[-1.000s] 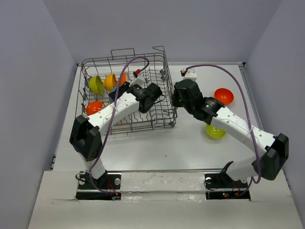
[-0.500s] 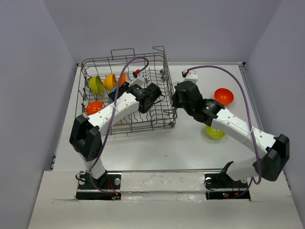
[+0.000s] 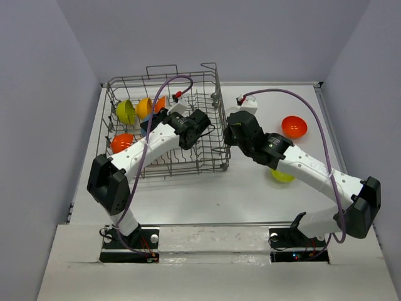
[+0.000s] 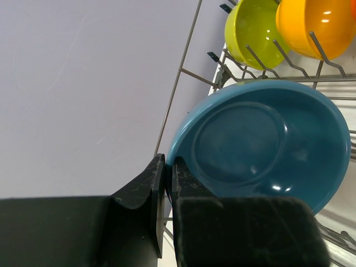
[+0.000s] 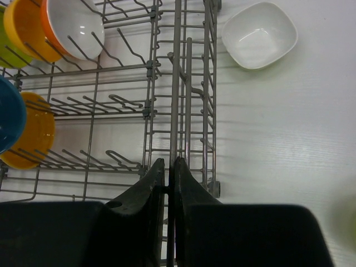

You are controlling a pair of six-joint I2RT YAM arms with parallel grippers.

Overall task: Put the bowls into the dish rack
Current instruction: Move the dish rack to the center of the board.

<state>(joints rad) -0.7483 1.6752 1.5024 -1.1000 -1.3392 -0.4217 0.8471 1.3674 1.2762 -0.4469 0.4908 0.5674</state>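
Almost nothing has moved: inside the dish rack (image 3: 219, 119) the left gripper (image 4: 168, 167) still pinches the teal bowl (image 4: 261, 150) by its rim, and the right gripper (image 5: 169, 167) keeps its jaws clamped on the rack's right wall (probably steadying it), so the bowl remains unseated.

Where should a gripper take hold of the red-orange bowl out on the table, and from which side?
Its rim, from above. The red-orange bowl sits open side up on the table, clear all round, so one finger can drop inside and one outside the thin wall. The rounded glossy outside would probably slip.
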